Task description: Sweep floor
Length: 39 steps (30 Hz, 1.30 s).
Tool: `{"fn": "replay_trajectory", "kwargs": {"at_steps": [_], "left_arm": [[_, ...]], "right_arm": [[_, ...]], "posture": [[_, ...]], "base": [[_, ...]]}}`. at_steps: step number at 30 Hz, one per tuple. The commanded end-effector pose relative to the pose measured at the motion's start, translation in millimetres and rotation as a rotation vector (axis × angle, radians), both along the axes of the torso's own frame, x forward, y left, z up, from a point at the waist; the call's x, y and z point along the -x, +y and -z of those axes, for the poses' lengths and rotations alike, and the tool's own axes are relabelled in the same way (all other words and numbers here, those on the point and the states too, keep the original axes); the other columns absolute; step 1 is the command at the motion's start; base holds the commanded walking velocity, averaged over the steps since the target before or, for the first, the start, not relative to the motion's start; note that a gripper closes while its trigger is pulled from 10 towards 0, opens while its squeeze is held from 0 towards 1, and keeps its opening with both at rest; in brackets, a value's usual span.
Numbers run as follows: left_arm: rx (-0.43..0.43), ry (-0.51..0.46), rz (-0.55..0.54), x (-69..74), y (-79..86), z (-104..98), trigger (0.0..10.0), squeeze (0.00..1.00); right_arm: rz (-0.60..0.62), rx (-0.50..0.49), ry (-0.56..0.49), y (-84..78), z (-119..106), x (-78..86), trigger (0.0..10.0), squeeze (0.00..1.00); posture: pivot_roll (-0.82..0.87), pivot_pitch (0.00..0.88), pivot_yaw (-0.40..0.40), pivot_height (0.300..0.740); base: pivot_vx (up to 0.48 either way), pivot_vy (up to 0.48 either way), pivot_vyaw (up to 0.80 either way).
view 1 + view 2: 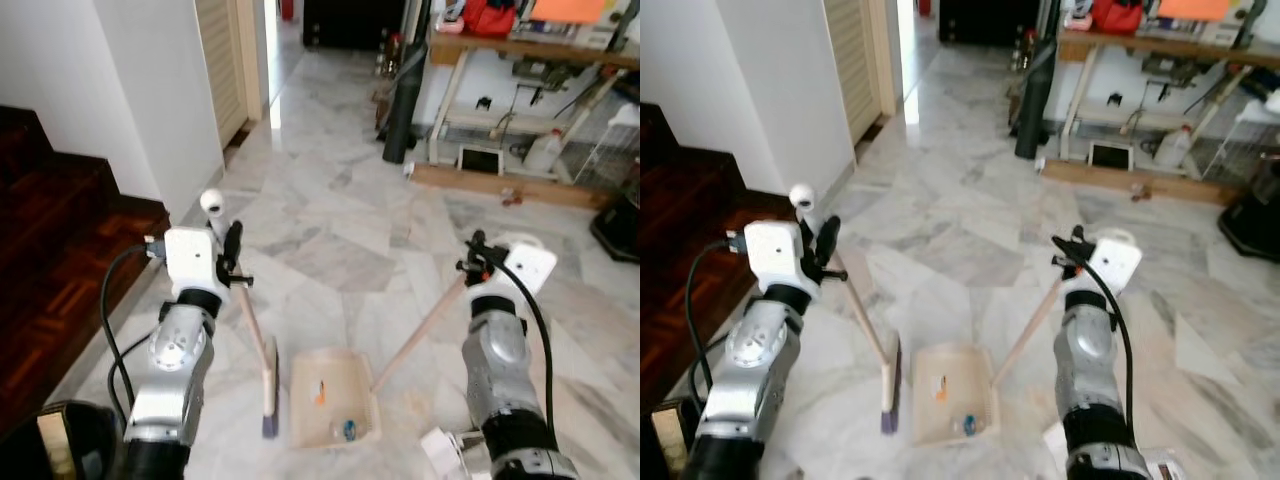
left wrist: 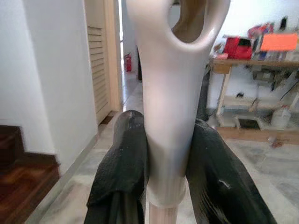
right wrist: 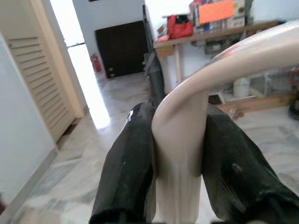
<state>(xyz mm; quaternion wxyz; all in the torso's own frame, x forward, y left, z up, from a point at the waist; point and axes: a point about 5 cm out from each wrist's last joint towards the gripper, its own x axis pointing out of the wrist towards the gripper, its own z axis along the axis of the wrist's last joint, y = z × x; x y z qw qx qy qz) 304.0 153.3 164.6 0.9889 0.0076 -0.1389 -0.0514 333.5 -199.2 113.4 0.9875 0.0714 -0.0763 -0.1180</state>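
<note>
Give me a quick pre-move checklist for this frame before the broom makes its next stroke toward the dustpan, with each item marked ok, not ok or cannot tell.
1. Left gripper closed on the broom handle: ok, fingers clamp its white top end.
2. Right gripper closed on the dustpan handle: ok.
3. Dustpan flat on the marble floor: ok, it lies between the arms.
4. Broom head down beside the pan: ok, at the pan's left edge.
5. Debris already in the pan: ok, an orange scrap and a small blue piece.
6. Loose debris left near the pan: cannot tell.
</note>
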Motion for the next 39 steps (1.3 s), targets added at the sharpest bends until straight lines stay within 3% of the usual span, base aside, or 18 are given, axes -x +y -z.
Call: {"fn": "replay_trajectory", "kwargs": {"at_steps": [1,39], "left_arm": [[-0.014,-0.048,0.011,-0.6,-1.4,-10.6,10.0,0.00],[-0.020,-0.040,0.035,-1.1,-6.7,-7.7,10.0,0.00]], "right_arm": [[0.012,-0.010,-0.057,-1.5,-11.7,-1.9,10.0,0.00],[0.007,-0.005,-0.055,-1.6,-9.4,-0.1,10.0,0.00]], "posture": [[0.08,0.000,-0.031,0.740],[0.07,0.000,-0.027,0.740]], "base": [[-0.337,0.000,0.00],[-0.335,0.000,0.00]]}}
